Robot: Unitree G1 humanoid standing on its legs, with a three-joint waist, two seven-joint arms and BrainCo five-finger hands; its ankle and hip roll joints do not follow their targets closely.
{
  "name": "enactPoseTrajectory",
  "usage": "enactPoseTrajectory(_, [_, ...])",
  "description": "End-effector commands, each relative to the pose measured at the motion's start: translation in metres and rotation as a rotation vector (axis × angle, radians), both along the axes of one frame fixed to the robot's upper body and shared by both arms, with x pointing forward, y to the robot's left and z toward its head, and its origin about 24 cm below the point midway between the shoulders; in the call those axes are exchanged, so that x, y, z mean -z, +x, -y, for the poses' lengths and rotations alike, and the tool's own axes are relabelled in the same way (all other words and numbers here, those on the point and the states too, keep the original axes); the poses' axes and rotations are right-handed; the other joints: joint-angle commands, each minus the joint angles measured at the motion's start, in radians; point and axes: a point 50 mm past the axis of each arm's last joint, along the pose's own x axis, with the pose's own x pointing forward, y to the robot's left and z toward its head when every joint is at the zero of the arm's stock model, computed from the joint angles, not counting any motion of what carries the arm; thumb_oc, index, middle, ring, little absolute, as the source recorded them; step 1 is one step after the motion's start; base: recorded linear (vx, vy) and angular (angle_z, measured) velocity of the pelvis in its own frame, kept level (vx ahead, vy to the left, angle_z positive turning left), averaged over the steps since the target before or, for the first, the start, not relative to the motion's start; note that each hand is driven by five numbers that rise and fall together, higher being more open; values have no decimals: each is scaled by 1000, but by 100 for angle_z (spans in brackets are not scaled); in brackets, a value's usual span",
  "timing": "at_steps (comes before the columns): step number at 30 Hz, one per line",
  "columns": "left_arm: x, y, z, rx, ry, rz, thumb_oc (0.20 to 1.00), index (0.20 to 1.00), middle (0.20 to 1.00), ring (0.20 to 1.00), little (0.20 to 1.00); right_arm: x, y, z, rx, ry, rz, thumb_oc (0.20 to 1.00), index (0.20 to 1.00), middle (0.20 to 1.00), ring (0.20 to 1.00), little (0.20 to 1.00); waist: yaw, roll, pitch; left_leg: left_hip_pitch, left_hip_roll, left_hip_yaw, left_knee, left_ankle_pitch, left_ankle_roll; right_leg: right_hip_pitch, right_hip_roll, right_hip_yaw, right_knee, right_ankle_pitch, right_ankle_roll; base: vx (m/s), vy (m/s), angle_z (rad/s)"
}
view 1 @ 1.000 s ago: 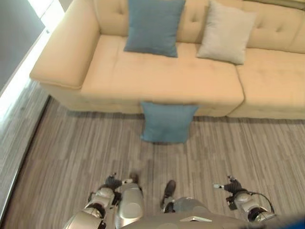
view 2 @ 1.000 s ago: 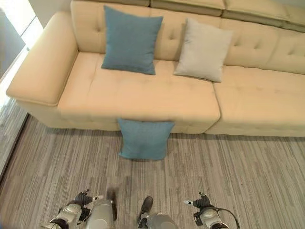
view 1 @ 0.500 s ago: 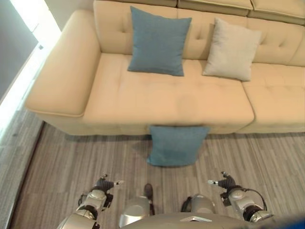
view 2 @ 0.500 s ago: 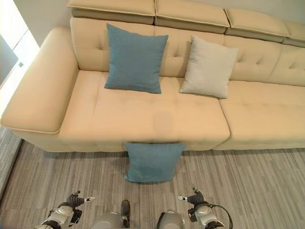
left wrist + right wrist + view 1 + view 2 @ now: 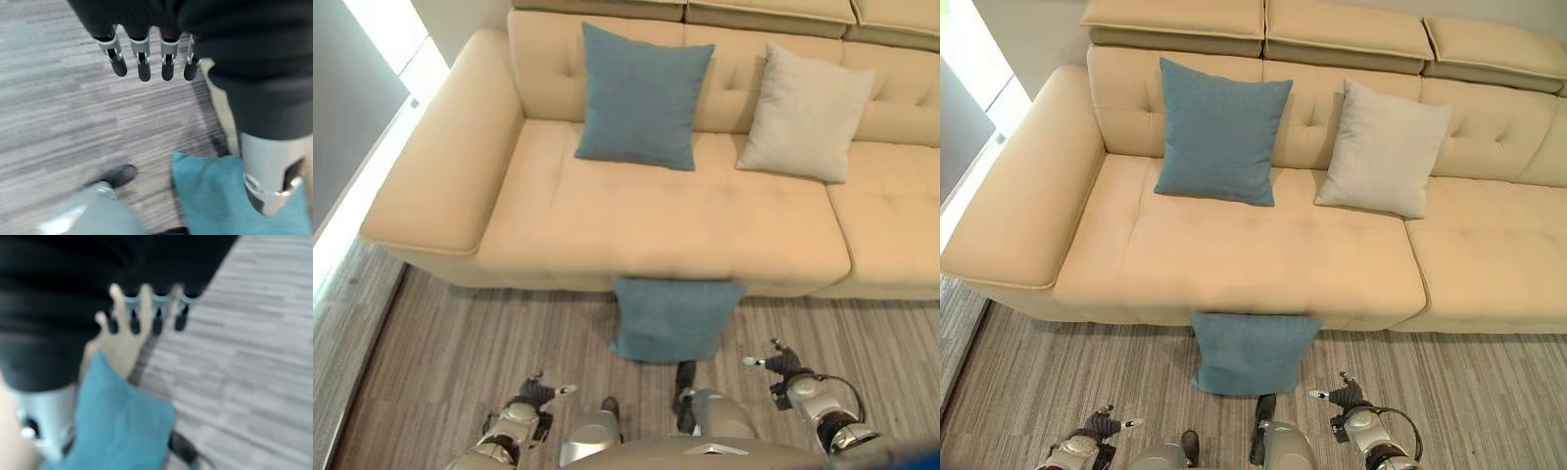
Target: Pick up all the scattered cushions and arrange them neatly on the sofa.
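Observation:
A blue cushion (image 5: 671, 318) lies on the floor, leaning against the front of the beige sofa (image 5: 636, 211). It also shows in the left wrist view (image 5: 215, 196) and the right wrist view (image 5: 117, 426). On the sofa seat a second blue cushion (image 5: 641, 96) and a grey cushion (image 5: 808, 116) stand against the backrest. My left hand (image 5: 530, 403) hangs low at the lower left, its fingers (image 5: 142, 61) straight and empty. My right hand (image 5: 783, 370) hangs at the lower right, fingers (image 5: 154, 313) straight, holding nothing. Both hands are short of the floor cushion.
The sofa's wide left armrest (image 5: 445, 157) borders a bright window strip (image 5: 382, 59). Grey striped wood floor (image 5: 450, 343) runs in front of the sofa. The seat's right section (image 5: 1498, 245) is bare.
The camera has moved closer to the sofa, so the floor cushion sits nearer to me. Both hands stay low at my sides, still empty.

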Motion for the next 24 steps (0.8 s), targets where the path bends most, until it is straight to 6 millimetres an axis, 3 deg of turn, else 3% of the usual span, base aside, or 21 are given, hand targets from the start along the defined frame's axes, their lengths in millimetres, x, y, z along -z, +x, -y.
enactPoseTrajectory(1, [-3,-1,-10,7,30,-3,1000,1000,1000,1000,1000,-6,6,4,-24,-20,46,1000,1000,1000,1000,1000,-5,-28,3,-67,-19,-3,49,-2,-30,31,-49,59,45,-100,77,-5,-88,16])
enactPoseTrajectory(2, [-3,-1,-10,7,30,-3,1000,1000,1000,1000,1000,-6,6,4,-24,-20,46,1000,1000,1000,1000,1000,-5,-28,3,-67,-19,-3,49,-2,-30,31,-49,59,45,-100,77,-31,-145,8])
enactPoseTrajectory(4, [-5,9,-4,33,23,22,1000,1000,1000,1000,1000,-9,8,8,-6,-23,68,1000,1000,1000,1000,1000,-11,-38,21,-159,8,-9,162,43,-72,53,-41,51,6,-104,54,-68,-147,13])
enactPoseTrajectory(8, [-6,14,0,40,17,38,1000,1000,1000,1000,1000,-10,10,10,1,-25,77,1000,1000,1000,1000,1000,-10,-43,32,-200,12,-15,223,58,-77,58,-41,46,-6,-101,46,-40,-36,54])
enactPoseTrajectory(9, [-6,16,2,41,12,43,1000,1000,1000,1000,1000,-10,9,11,8,-26,75,1000,1000,1000,1000,1000,-10,-45,34,-207,12,-12,222,49,-74,65,-40,39,-16,-105,44,17,-11,-6])
enactPoseTrajectory(11, [-2,12,10,50,-10,24,1000,1000,1000,1000,1000,-8,5,16,29,-39,52,1000,1000,1000,1000,1000,1,-21,34,-234,1,-19,83,68,-60,81,-29,43,-23,-114,61,103,149,14])
enactPoseTrajectory(19, [-3,3,-7,12,31,0,1000,1000,1000,1000,1000,-5,8,2,-16,-26,35,1000,1000,1000,1000,1000,12,-42,37,-224,-23,35,98,36,-16,36,-68,108,1,-77,94,49,159,-40])
enactPoseTrajectory(24, [-8,9,-15,-6,48,28,1000,1000,1000,1000,1000,-8,14,-4,-36,-18,52,1000,1000,1000,1000,1000,24,-52,46,-218,-28,54,108,15,3,25,-86,116,14,-62,114,22,76,-26])
